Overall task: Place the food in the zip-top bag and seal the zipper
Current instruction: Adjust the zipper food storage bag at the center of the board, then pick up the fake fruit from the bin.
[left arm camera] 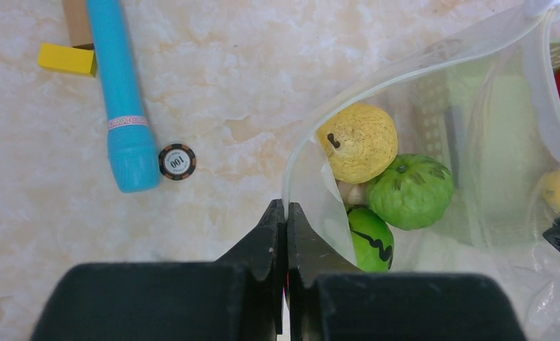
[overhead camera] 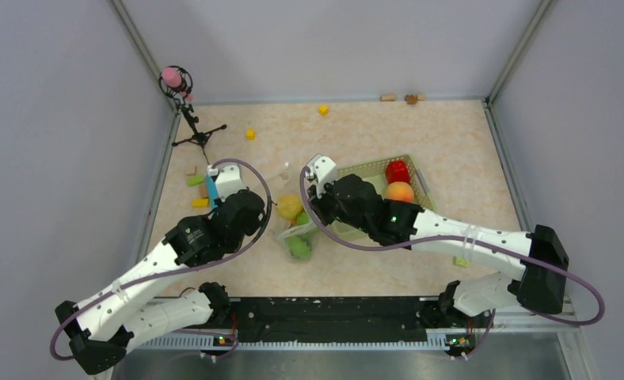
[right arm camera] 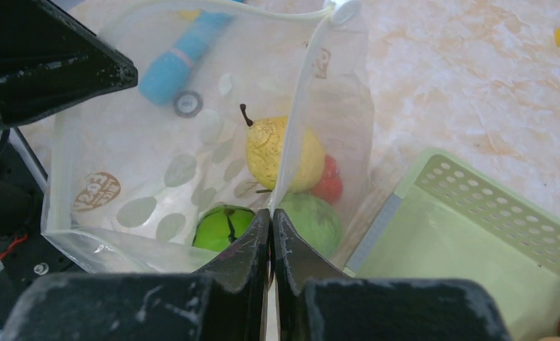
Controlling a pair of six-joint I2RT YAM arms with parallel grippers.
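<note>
The zip-top bag [right arm camera: 121,192], clear with white dots, is held up with its mouth open between the two arms. My left gripper [left arm camera: 286,206] is shut on one end of the zipper [left arm camera: 405,67] strip. My right gripper [right arm camera: 271,213] is shut on the bag's rim at the other side. Food lies inside the bag: a yellow pear [left arm camera: 359,142], a bumpy green fruit [left arm camera: 411,190], a striped green melon [left arm camera: 371,238] and a small red piece [right arm camera: 328,181]. A red pepper [overhead camera: 397,171] and a peach [overhead camera: 400,191] lie in the green basket [overhead camera: 368,168].
A blue cylinder [left arm camera: 124,106], a poker chip [left arm camera: 177,161] and a yellow block [left arm camera: 67,59] lie left of the bag. A microphone on a small tripod [overhead camera: 184,95] stands at the back left. Yellow cubes [overhead camera: 249,134] and corks [overhead camera: 388,97] lie near the back wall.
</note>
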